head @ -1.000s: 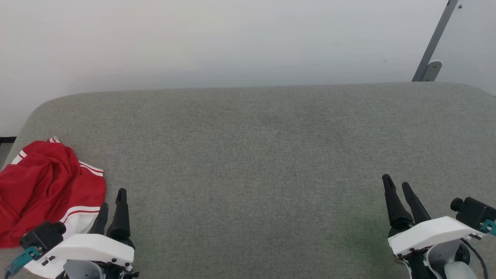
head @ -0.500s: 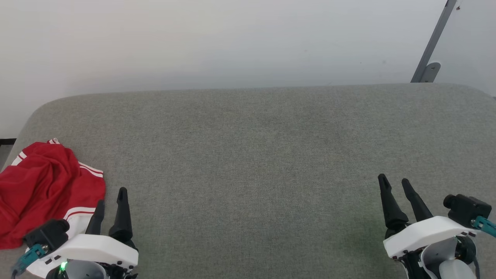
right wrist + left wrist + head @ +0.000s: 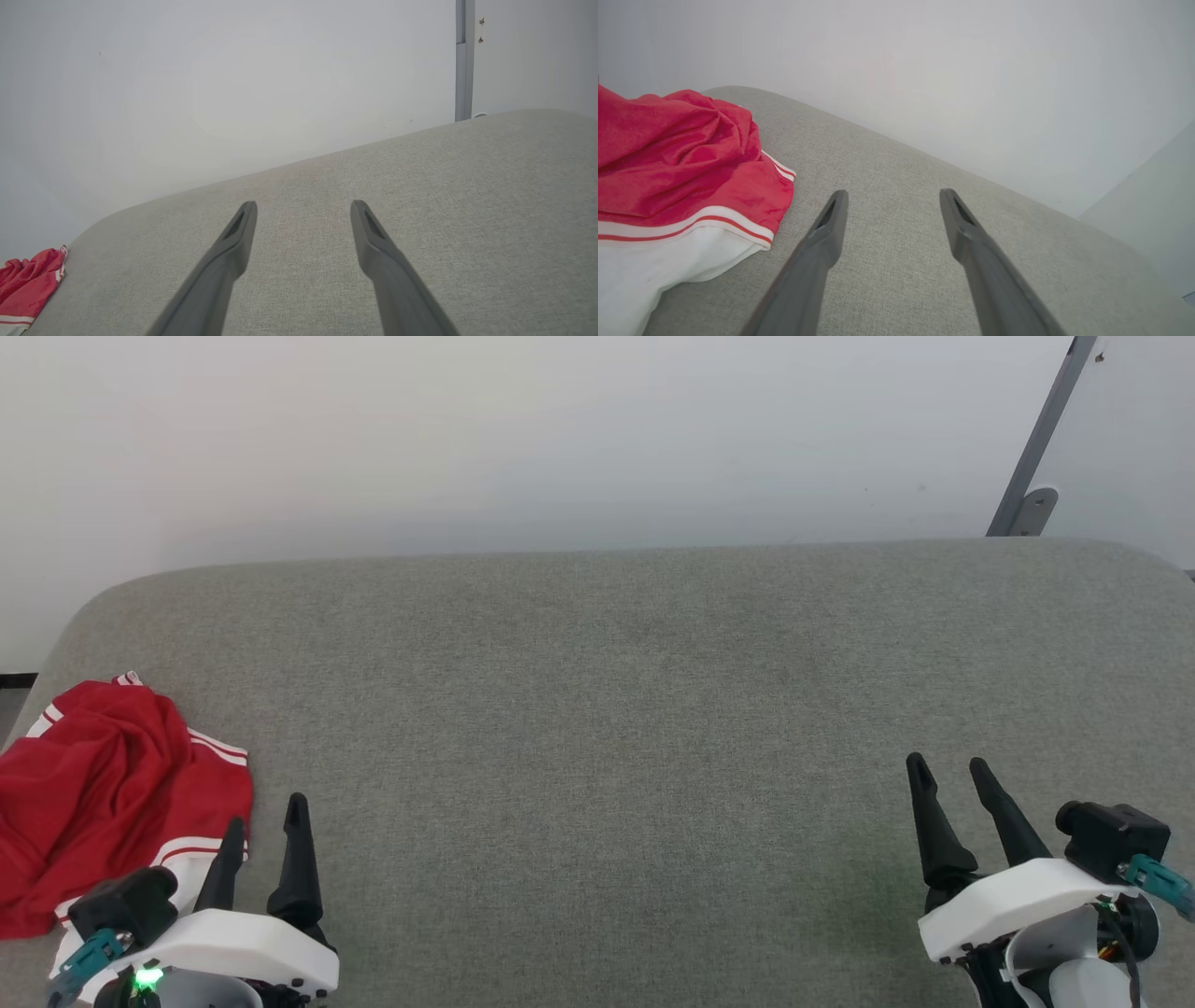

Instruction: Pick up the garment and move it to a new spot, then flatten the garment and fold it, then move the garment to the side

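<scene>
While looking down from the head, can make out the garment (image 3: 103, 784) as a crumpled heap at the left end of the grey cloth-covered bench (image 3: 607, 709), near its rounded corner. Bright red in the body, with a white sleeve (image 3: 658, 266) on the near side and red-and-white striped trim (image 3: 691, 224) along the seam. Not flattened and not folded; lying loose, gripped by nothing.

Just to the right of the heap, the left hand (image 3: 266, 810), well above the bench, with its two dark fingers (image 3: 826, 233) spread wide and bare cloth between them. Seems to pass just beside the sleeve edge without touching it, though hard to be sure from the wrist view. A small green light (image 3: 147, 978) on the white housing behind the fingers.

At the lower right, well apart from the garment, the right hand (image 3: 946, 761), likewise spread wide and empty, pointing toward the back edge of the bench. From its wrist, a small red part of the garment at the lower left.

Behind the bench, a plain pale wall (image 3: 560, 429); at the upper right, a slanting grey metal bar (image 3: 1041, 439) with a small bracket (image 3: 1036, 509) at its foot.
</scene>
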